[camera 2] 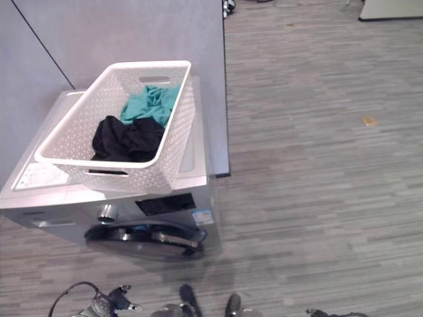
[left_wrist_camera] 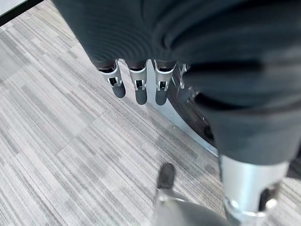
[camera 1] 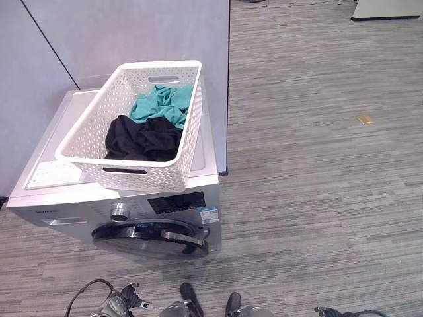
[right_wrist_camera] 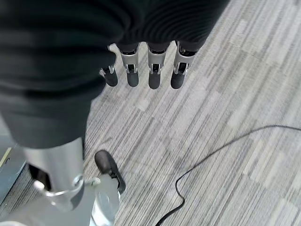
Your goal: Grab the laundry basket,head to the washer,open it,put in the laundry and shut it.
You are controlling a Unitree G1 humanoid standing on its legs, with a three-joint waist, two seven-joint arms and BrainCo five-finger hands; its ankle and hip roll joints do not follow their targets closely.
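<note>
So we've got the white perforated plastic laundry basket (camera 1: 142, 135) sitting on top of the silver front-loading washer (camera 1: 192, 198).
Inside it: teal cloth (camera 1: 165, 104) beside black cloth (camera 1: 144, 139). Our left hand (left_wrist_camera: 136, 84) and right hand (right_wrist_camera: 150, 70) hang over striped grey carpet (camera 1: 317, 165), fingers straight, holding nothing.

basket (camera 1: 182, 148): my white perforated plastic, matt
laundry (camera 1: 149, 135): soft cloth
washer (camera 1: 188, 198): smooth silver metal, glossy door

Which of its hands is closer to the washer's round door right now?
Left. The left hand hangs with straight fingers right beside the washer door. The right hand hangs over bare floor, away from the door.
</note>
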